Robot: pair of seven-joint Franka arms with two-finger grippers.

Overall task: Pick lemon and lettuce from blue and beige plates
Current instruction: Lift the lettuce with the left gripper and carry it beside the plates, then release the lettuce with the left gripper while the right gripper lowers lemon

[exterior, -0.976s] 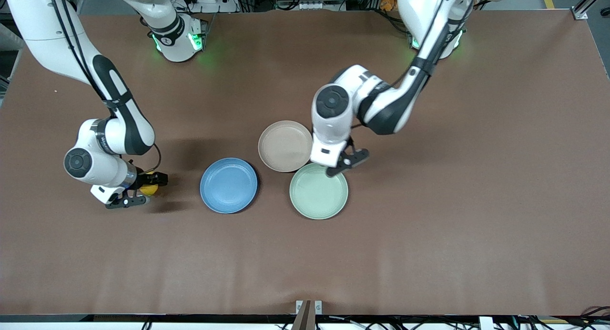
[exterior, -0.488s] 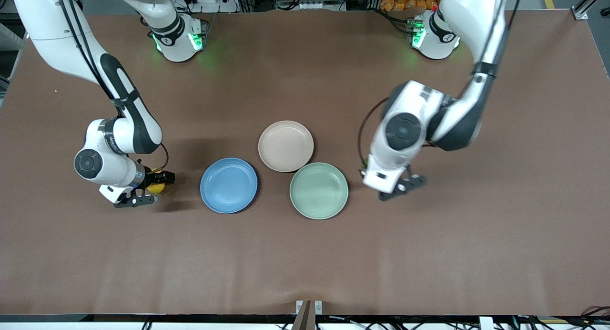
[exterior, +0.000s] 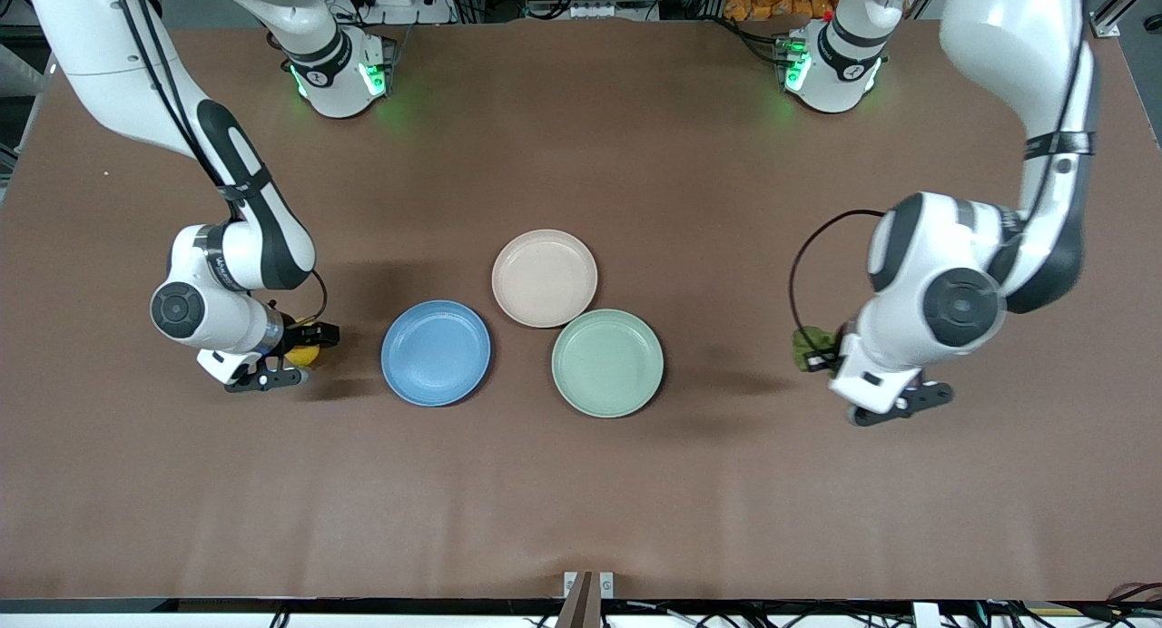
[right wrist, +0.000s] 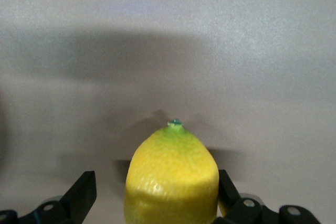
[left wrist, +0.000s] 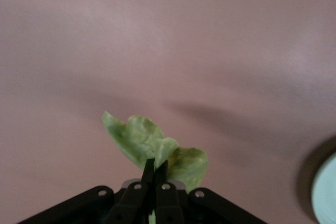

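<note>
Brown table [exterior: 581, 501]: left gripper [left wrist: 155, 174] pinches limp, tearable lettuce [left wrist: 152, 145] by its edge; right gripper [right wrist: 152, 198], spread wide, flanks the lemon [right wrist: 172, 177] (firm, likely slippery).

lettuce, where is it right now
The lettuce is pinched in the left hand, up over bare table toward the left arm's end, well clear of the mint-green plate, its nearest plate in the front view.
</note>
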